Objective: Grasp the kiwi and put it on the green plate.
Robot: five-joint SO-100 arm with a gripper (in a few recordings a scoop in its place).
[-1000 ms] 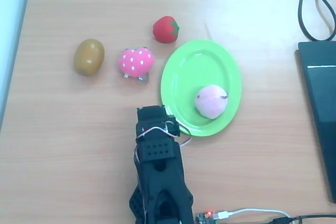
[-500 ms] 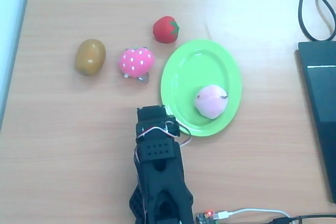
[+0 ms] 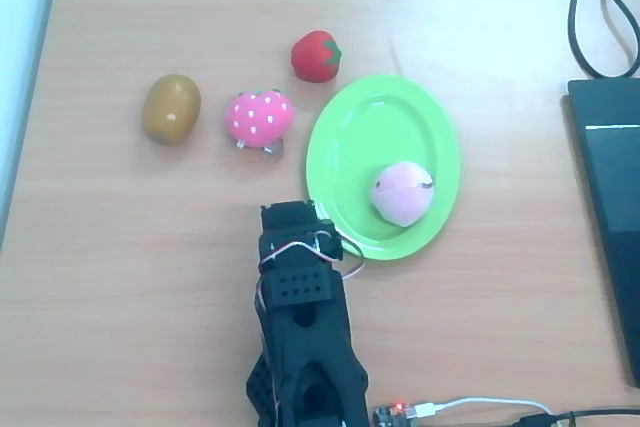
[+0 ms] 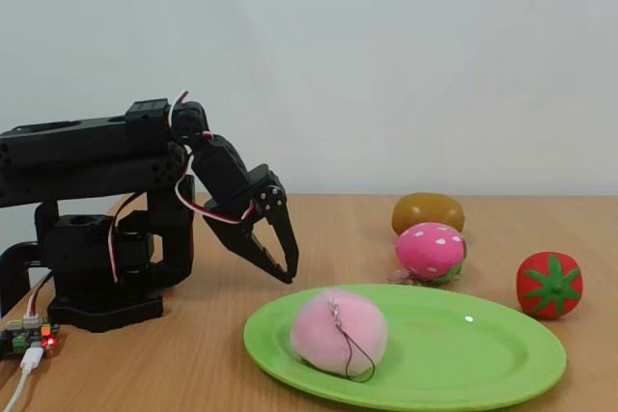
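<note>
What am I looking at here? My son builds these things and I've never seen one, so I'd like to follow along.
It's a small black robot arm bolted to a wooden table. One picture looks straight down from above; the other is taken from the side. Its pincer end, the gripper, hangs just above the table near the green plate and holds nothing. A pale pink peach lies on the plate. Beside the plate are a red tomato, a pink dotted strawberry and the brown kiwi.

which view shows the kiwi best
The overhead view: the kiwi lies fully exposed on the table, left of the pink strawberry, with its whole outline clear. In the fixed view the kiwi sits far back, its lower part hidden behind that strawberry.
</note>
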